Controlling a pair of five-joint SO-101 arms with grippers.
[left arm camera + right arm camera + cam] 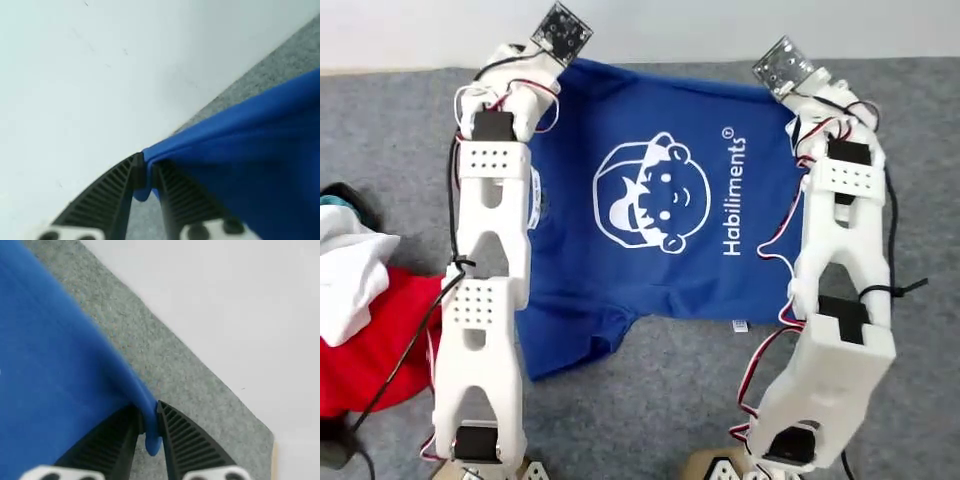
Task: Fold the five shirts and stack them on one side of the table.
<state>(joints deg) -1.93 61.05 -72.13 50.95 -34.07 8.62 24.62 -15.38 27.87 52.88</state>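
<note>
A blue shirt [660, 200] with a white cartoon face print lies spread between the two arms on the grey felt table [680, 400]. My left gripper [145, 180] is shut on a corner of the blue shirt [250, 165] near the far edge of the table. My right gripper [149, 427] is shut on the opposite far corner of the blue shirt [55, 385]. In the high view the left arm [485, 270] reaches along the shirt's left side and the right arm [840, 270] along its right side.
A heap of other shirts sits at the left edge: a white one [350, 280] on top of a red one [370, 360], with a dark and teal piece [340, 198] behind. A pale wall [650, 25] borders the far edge of the table.
</note>
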